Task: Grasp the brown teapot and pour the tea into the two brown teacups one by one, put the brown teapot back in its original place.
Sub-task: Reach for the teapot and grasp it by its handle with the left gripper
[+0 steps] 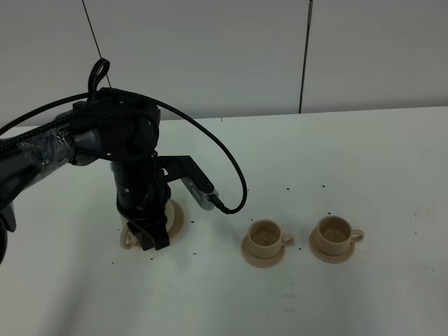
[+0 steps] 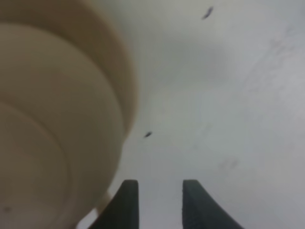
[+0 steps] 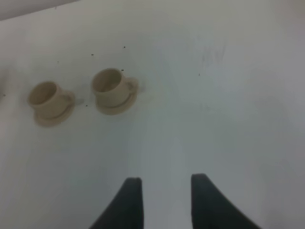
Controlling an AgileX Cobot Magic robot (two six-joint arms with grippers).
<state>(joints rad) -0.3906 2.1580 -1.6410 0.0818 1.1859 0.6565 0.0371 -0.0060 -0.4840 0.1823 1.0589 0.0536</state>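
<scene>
The brown teapot (image 1: 128, 240) stands at the left of the table on its wide saucer (image 1: 177, 215), the original place. My left arm covers most of it, so only small parts of it and the saucer's edge show. My left gripper (image 1: 155, 241) is down beside it. In the left wrist view the teapot (image 2: 47, 119) looms large and blurred. There the left gripper (image 2: 159, 205) is open, with only bare table in the gap and a beige bit just outside one finger. The two brown teacups (image 1: 266, 238) (image 1: 334, 233) sit on small saucers at centre right. The tea is out of view. My right gripper (image 3: 164, 202) hangs open, well away from the teacups (image 3: 47, 98) (image 3: 109, 86).
The white table (image 1: 364, 154) carries scattered dark specks near the cups and the teapot. A black cable (image 1: 234, 175) loops from my left arm toward the nearer teacup. A white wall rises behind the table's far edge.
</scene>
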